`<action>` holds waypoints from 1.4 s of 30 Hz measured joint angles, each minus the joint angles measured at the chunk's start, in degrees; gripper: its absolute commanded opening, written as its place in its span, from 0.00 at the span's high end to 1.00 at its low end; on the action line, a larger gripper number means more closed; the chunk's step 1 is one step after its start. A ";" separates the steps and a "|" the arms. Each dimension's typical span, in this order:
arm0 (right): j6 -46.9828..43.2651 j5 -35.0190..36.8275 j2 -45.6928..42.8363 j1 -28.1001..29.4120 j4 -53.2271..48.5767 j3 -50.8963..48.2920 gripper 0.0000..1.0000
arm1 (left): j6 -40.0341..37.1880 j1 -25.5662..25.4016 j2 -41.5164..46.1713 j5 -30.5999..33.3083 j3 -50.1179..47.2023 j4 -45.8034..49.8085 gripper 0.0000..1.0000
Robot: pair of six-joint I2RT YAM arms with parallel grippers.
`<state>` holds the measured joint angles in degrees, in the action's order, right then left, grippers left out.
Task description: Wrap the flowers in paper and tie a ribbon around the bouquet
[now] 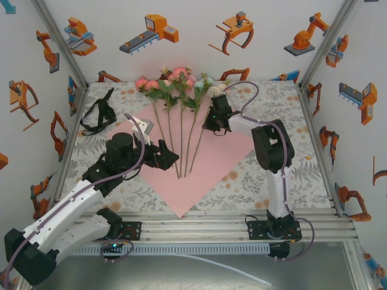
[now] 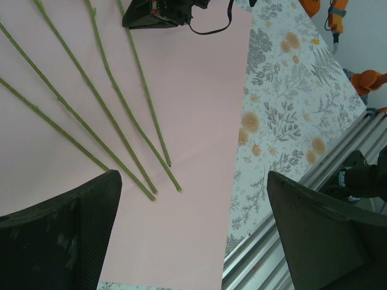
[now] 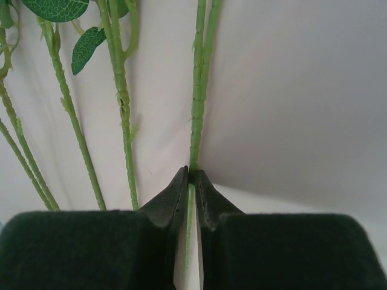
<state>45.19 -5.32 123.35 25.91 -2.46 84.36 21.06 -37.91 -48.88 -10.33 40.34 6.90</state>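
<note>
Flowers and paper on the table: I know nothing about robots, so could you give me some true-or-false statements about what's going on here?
1. The paper lies flat, pink face up. True.
2. The ribbon is tied round the flowers. False: it lies loose at the far left, off the paper.
3. The right fingers pinch one green stalk. True.
4. The left fingers hold a stalk. False: they stand wide open above the paper, holding nothing.
</note>
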 measured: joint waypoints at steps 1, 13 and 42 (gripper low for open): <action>0.11 -0.15 0.00 0.00 0.04 0.00 0.74 | 0.00 0.00 -0.20 0.07 0.00 0.02 0.03; -4.52 3.76 -13.18 0.00 -2.73 -6.88 0.48 | 7.37 3.65 -2.01 18.25 0.04 10.36 0.03; 27.04 4.72 -46.47 18.99 -14.47 -48.43 0.35 | 41.83 14.34 -13.42 0.94 -15.15 10.03 0.30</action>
<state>72.23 -0.60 76.88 44.91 -16.93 35.92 62.89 -23.57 -62.30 -9.39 25.19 16.93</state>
